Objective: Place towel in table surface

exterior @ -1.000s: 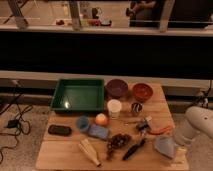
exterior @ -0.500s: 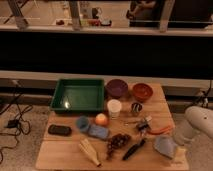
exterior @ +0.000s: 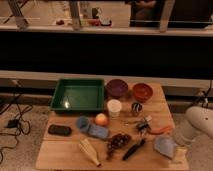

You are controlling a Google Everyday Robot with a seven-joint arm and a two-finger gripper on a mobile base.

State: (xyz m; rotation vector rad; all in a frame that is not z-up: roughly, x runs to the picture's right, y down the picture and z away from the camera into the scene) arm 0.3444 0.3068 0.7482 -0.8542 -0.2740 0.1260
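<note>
A grey-blue crumpled towel (exterior: 163, 145) lies on the wooden table (exterior: 60, 152) near its front right corner. My white arm (exterior: 197, 127) comes in from the right. My gripper (exterior: 176, 155) hangs at the table's front right corner, just right of the towel and touching or almost touching its edge. Whether it holds the towel does not show.
On the table stand a green tray (exterior: 78, 94), a purple bowl (exterior: 117, 87), a red bowl (exterior: 142, 91), a white cup (exterior: 114, 107), a small metal cup (exterior: 136, 107), an orange fruit (exterior: 101, 119), a blue cloth (exterior: 93, 128), a black case (exterior: 59, 130), grapes (exterior: 117, 142), a black-handled tool (exterior: 132, 148) and a carrot (exterior: 161, 130).
</note>
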